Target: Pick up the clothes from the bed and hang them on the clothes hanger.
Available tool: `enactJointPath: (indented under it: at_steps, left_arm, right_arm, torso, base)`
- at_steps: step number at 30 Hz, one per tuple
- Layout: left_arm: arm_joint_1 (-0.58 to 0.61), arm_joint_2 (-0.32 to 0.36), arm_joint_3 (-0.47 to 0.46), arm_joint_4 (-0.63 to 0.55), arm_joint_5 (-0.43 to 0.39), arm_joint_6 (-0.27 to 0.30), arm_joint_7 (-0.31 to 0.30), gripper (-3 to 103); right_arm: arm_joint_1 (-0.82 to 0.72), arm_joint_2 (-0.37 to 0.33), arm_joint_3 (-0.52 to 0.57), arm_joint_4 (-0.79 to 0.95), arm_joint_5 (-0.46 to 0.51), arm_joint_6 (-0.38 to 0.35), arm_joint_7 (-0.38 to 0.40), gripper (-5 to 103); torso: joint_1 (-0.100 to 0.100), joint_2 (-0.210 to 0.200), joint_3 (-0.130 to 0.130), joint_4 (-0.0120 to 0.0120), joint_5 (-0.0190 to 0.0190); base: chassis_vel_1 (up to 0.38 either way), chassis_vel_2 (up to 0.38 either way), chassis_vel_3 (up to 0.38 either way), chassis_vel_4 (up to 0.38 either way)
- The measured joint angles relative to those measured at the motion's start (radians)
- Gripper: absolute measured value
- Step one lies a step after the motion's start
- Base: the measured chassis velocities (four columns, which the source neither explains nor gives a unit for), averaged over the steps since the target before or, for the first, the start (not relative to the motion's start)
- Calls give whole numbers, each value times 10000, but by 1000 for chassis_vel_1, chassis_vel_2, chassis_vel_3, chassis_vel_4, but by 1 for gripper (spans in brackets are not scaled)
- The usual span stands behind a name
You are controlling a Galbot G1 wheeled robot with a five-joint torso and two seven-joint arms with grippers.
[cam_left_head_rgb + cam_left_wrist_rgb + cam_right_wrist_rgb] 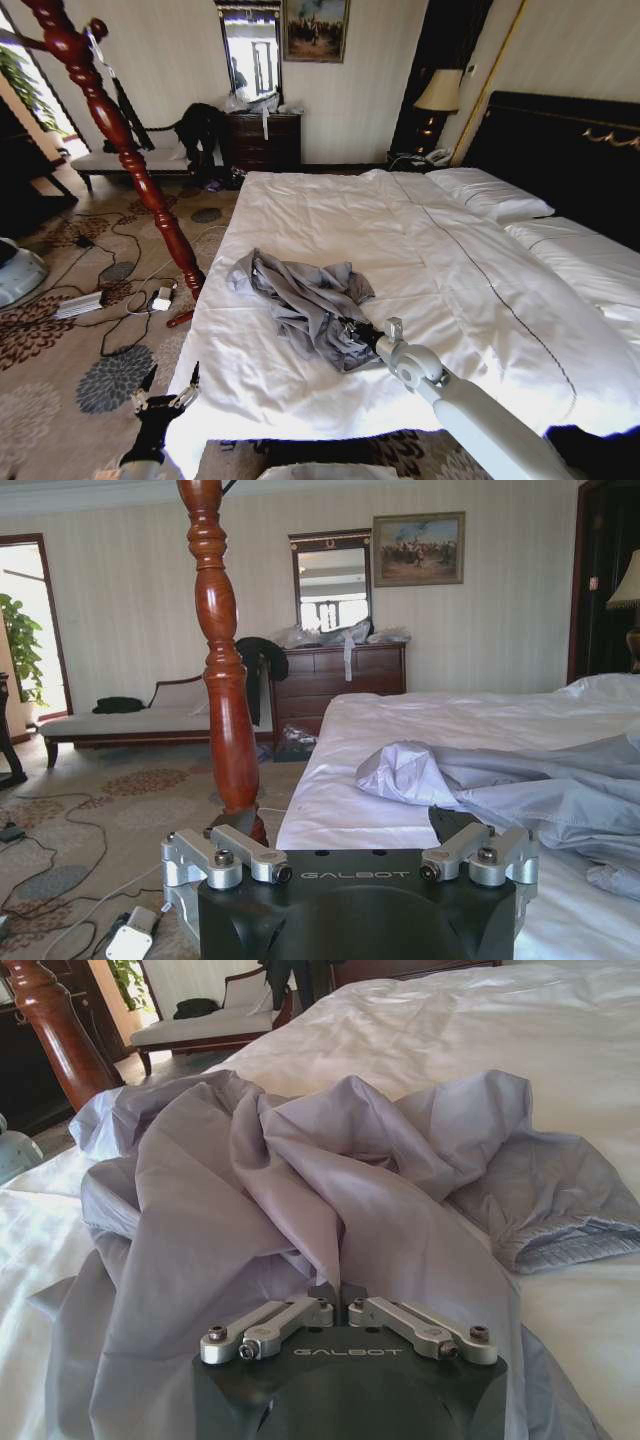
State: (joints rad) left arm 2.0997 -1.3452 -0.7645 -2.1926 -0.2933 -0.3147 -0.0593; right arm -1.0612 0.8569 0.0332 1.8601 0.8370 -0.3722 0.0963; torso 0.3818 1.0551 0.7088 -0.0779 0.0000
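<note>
1. I see the thin, light grey-blue long-sleeved shirt (305, 305) lying crumpled in soft folds on the wide bed with smooth white sheets (450, 290), near its foot edge.
2. My right gripper (340, 1292) has its black fingers (352, 1290) pressed together on a pinched ridge of the shirt cloth; in the head view that gripper (352, 332) sits at the heap's near edge.
3. Just beyond those fingers the cloth rises in rumpled folds, and a ribbed cuff (570, 1245) lies flat on the sheet off to one side.
4. My left gripper (168, 385) hangs low beside the bed's foot corner, over the patterned carpet (60, 400), its fingers (455, 825) spread wide and holding nothing.
5. Ahead of the left fingers stands a turned, glossy red-brown wooden post (225, 680), with the shirt on the bed beside it.
</note>
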Motion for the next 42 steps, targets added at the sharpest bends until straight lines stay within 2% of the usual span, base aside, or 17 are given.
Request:
enactJointPath:
  at_steps: [5,10,14,15,19,30,33,35,37,40,41,42]
  left_arm:
    - [88,-1,-18,-14,7,-52,6,99]
    - [163,-35,12,-221,114,-61,10,99]
    - [82,250,186,-267,150,-4,17,99]
    - [82,250,186,-267,150,-4,17,99]
    - [19,307,536,-225,283,6,5,99]
    - [241,474,937,-145,465,-299,-30,99]
    - [256,555,916,-136,442,-352,-35,99]
    - [274,658,883,-131,395,-403,-46,99]
    - [274,684,871,-126,371,-413,-48,99]
    - [230,721,873,-42,302,-429,-58,99]
    - [230,721,873,-42,302,-429,-58,99]
    - [207,722,903,-23,301,-429,-60,99]
  right_arm:
    - [-205,-82,280,249,86,58,5,0]
    - [-933,-340,1171,1007,683,0,96,0]
    - [-2307,-866,3133,2244,2130,-135,266,0]
    - [-2307,-866,3133,2244,2130,-135,266,0]
    - [-3403,-1324,4848,3136,3322,-354,465,0]
    - [-4150,-1611,7083,3942,5197,-704,1399,0]
    - [-4464,-1696,7573,3902,5121,-831,1440,0]
    - [-5548,-1747,8261,3845,4497,-990,1284,0]
    - [-5935,-1724,8495,3846,4277,-1023,1219,0]
    - [-7412,-1371,9150,3952,3444,-1080,1018,0]
    - [-7412,-1371,9150,3952,3444,-1080,1018,0]
    - [-7750,-1207,9280,4006,3042,-1080,954,0]
  torso:
    - [1,0,0,2,0]
    - [0,0,0,0,2]
    - [0,0,-1,-2,-3]
    - [0,0,-1,-2,-3]
    - [0,1,-1,-3,0]
    - [0,0,-1,3,2]
    - [0,1,-1,3,0]
    - [0,0,0,-1,3]
    - [0,0,-1,-4,4]
    - [-1,1,-2,-2,2]
    - [-1,1,-2,-2,2]
    - [0,1,-1,-1,-2]
  base:
    - [0,0,0,0]
    - [0,0,0,0]
    - [0,0,0,0]
    - [0,0,0,0]
    - [0,0,0,0]
    - [0,0,0,0]
    - [0,0,0,0]
    - [0,0,0,0]
    - [0,0,0,0]
    - [0,0,0,0]
    - [0,0,0,0]
    - [0,0,0,0]
